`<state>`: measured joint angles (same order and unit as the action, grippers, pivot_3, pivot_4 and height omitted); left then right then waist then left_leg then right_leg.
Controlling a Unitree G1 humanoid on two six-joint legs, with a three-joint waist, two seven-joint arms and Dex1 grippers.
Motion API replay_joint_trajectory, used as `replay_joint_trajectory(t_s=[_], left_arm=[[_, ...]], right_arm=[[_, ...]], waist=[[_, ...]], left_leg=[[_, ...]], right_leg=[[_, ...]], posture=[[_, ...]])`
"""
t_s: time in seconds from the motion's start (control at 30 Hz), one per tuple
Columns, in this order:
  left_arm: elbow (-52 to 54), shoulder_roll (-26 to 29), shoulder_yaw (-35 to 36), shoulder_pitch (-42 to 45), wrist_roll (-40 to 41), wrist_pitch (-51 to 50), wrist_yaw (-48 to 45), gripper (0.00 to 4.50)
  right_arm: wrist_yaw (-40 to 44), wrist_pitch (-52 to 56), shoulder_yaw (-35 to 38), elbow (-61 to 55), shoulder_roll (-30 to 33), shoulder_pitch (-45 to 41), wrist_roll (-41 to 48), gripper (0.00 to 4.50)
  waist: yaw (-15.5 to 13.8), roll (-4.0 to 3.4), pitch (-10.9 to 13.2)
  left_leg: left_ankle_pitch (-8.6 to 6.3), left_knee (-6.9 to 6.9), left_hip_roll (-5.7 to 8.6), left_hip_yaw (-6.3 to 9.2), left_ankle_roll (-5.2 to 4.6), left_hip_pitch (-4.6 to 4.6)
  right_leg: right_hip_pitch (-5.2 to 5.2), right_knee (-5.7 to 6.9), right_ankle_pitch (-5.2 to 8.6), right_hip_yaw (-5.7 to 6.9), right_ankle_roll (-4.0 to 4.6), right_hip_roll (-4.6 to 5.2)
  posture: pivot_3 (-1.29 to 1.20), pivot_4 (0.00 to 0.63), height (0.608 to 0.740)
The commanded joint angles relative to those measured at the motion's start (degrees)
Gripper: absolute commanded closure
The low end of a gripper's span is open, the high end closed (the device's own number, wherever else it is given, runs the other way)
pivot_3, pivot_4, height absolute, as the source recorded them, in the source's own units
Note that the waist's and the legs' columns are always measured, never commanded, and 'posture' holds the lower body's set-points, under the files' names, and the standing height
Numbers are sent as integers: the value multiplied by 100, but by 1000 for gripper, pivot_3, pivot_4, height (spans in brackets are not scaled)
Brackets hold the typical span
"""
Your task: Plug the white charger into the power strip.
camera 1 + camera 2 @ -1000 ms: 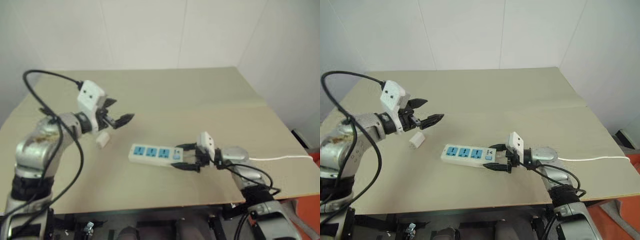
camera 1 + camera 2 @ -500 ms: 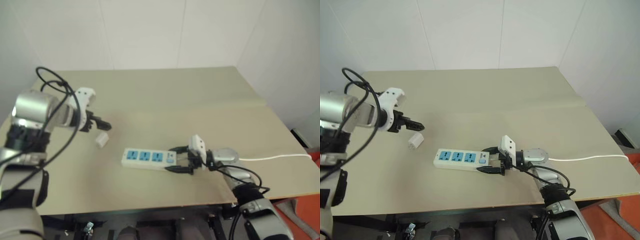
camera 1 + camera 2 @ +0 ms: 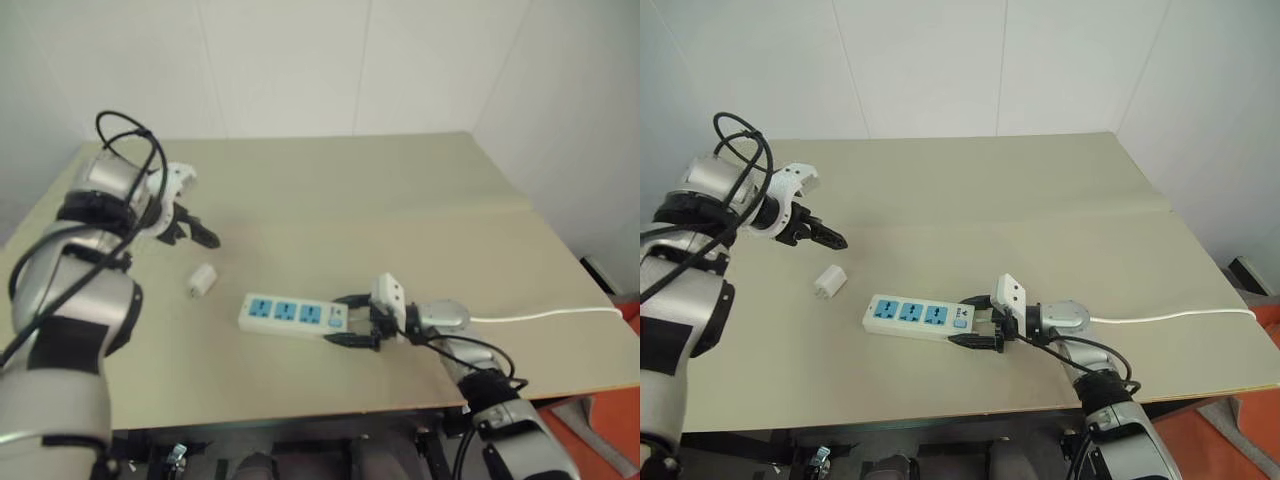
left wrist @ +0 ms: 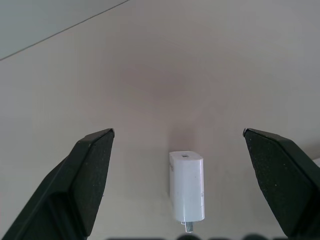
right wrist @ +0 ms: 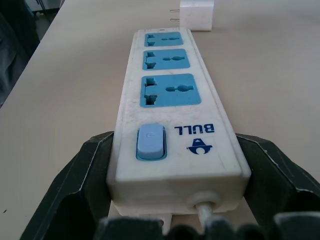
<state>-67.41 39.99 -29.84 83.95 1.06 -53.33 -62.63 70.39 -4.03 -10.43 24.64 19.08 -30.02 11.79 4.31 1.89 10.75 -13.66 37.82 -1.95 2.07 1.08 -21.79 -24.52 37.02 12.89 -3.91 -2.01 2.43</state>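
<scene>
The white charger (image 3: 830, 281) is lying flat on the table (image 3: 970, 190), loose, a bit to the left of the power strip (image 3: 919, 317) and not touching it. Left gripper (image 3: 823, 236) hangs just above and behind the charger w/ fingers spread wide, nothing in them. Right gripper (image 3: 973, 321) is clamped around the strip's switch end (cord side), one finger on each long edge. All 3 blue sockets are free.
</scene>
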Motion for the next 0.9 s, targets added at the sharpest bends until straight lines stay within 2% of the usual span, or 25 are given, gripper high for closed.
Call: replay_joint_trajectory(t_s=[0.03, 0.2, 0.47, 0.9], left_arm=[[-418, -146, -58, 234, -538, 494, -287, 0], [-793, -419, 12, 184, -1019, 733, -497, 0], [-977, -723, 346, -18, -1371, 867, -164, 0], [-1030, -917, 612, -255, -1784, 956, -13, 0]], right_arm=[[-95, -44, -104, -123, -62, 131, -75, 1069], [-261, -99, -160, -180, -73, 224, -170, 1069], [-422, -28, -189, -315, -116, 376, -152, 1069], [-573, 46, -217, -471, -67, 488, -173, 1069]], waist=[[-5, 0, 0], [2, 1, 0], [4, 3, 0], [0, 4, -1]], left_leg=[[0, 0, 0, 0, 0, 0], [0, 0, -1, 1, 0, -1], [0, 1, -1, 2, 0, 0], [0, 2, 0, 3, 0, 1]], right_leg=[[0, 0, 0, 0, 0, 0], [0, 1, 0, 0, -1, 0], [1, 4, 0, 0, -2, 0], [2, 6, -1, 0, -2, 0]], posture=[[0, 150, 740], [0, 150, 740], [0, 150, 740], [0, 150, 740]])
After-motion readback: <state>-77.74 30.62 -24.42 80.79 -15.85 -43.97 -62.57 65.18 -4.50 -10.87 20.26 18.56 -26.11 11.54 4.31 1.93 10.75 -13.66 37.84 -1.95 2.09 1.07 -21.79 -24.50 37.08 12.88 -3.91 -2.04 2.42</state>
